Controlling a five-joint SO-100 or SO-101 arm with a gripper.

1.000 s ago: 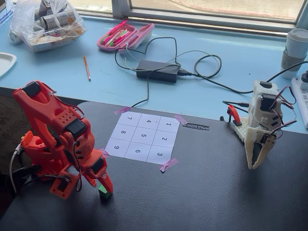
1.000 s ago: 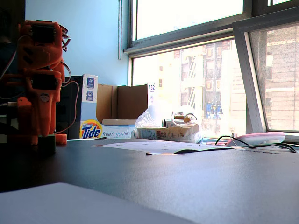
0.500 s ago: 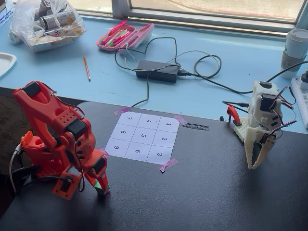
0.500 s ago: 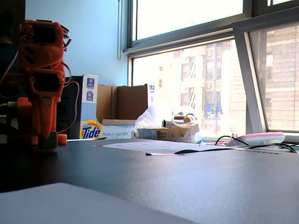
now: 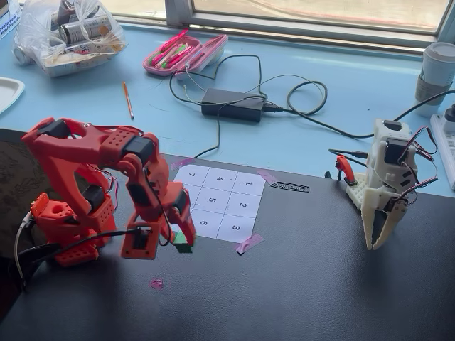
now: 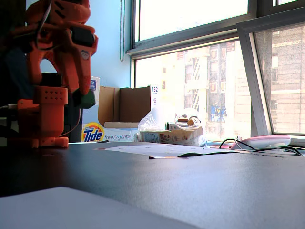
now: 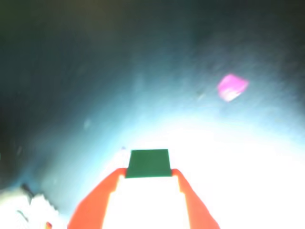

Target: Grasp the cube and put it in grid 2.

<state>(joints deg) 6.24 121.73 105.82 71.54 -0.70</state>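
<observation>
Gripper (image 7: 148, 172) clenched on the cube (image 7: 148, 163), held clear of the table; cube appears light, rigid, matte; flat opposite faces suit pinching; wrist view blurred.

Home desk — Tide box (image 6: 93, 129), pencil case (image 5: 185, 53)

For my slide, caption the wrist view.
Orange gripper holds the green cube above the dark table, a pink tape scrap beyond.
</observation>
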